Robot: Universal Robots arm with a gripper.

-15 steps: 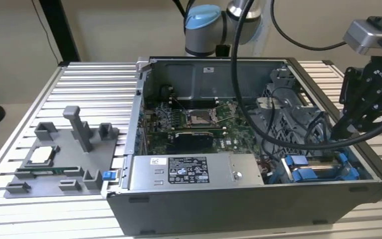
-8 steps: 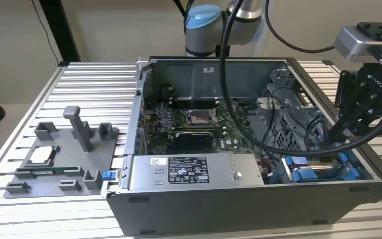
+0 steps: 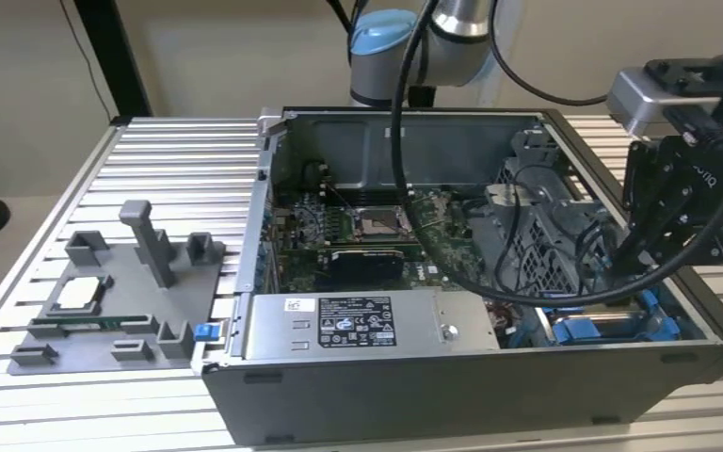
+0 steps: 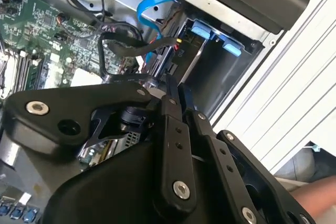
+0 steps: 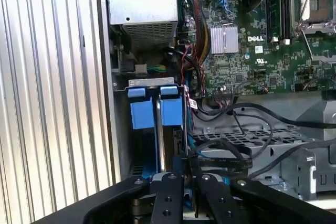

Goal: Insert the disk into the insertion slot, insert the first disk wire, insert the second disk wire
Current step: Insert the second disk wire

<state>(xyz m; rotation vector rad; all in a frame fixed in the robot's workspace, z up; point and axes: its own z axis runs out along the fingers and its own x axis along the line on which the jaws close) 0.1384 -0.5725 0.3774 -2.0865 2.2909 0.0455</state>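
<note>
Disk (image 5: 143, 113): stands on edge inside the slot (image 4: 231, 77), at the near corner of the computer case (image 3: 462, 395) on the exterior view's right. Blue end tabs (image 4: 202, 29) lie close to the case wall. Looks pushed home.

Gripper (image 4: 172, 82): hangs low in the case, just beside the inner end of the slot. Jaws clenched almost together. Cannot tell whether a wire end is nipped between them.

Wires: black flat wire (image 4: 134, 43) and blue wire (image 4: 152, 3) loop close to the disk's inner end. Cannot tell whether either is plugged in.

Risk, crooked plug: a wire end meeting its socket at a tilt would probably jam or bend contacts, since the space beside the disk is tight.

Risk, snagging: black cables (image 5: 231, 153) lie just beside the jaws. Likely to catch on any sideways or upward move and tug a plug loose.

Risk, arm's own cable (image 3: 399, 141): droops across the open case over the circuit board (image 3: 375, 226). Could drag on parts there.

In the way: perforated metal cage (image 3: 544, 226) stands next to the slot and crowds the approach.

Around: labelled power supply box (image 3: 355, 325) along the near edge of the case. Grey holder tray (image 3: 110, 301) near the slatted counter's (image 3: 161, 151) edge on the exterior view's left, well apart from the work.
</note>
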